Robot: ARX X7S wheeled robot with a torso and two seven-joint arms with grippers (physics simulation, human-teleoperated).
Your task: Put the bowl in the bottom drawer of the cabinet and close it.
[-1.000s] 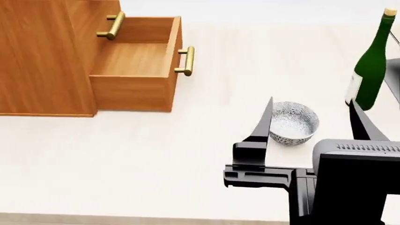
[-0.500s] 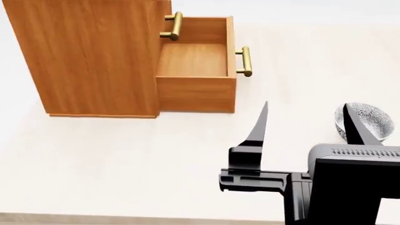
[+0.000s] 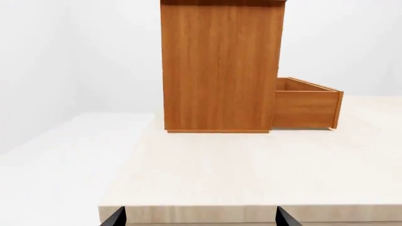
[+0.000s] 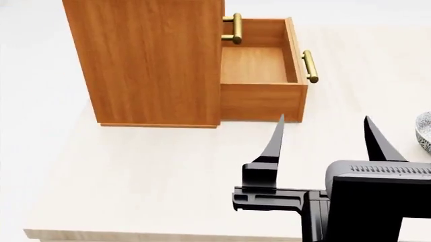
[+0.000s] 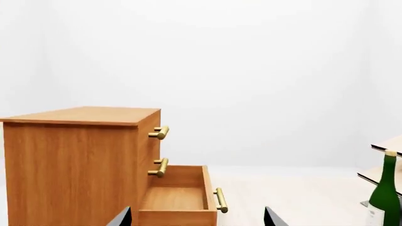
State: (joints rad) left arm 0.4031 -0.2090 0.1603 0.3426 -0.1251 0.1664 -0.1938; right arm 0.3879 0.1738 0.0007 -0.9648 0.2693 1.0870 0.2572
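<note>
Right gripper [image 4: 323, 126] sits lower right in the head view, fingers apart and empty; bowl [image 4: 424, 132] peeks at the right edge (mostly cropped), bottom drawer [image 4: 259, 65] open upper centre; next, reach and grasp the bowl

The cabinet [image 4: 151, 60] is orange-brown with a fine wood grain, and the bottom drawer [image 4: 263, 96] matches it, with a brass handle [image 4: 310, 66]. The desk [image 4: 148, 171] is pale cream wood. The bowl [image 4: 424, 132] is white with a dense blue-grey pattern. The bottle [image 5: 384, 195] is dark green with a tan cap. The right hand [image 4: 323, 138] is black.
</note>
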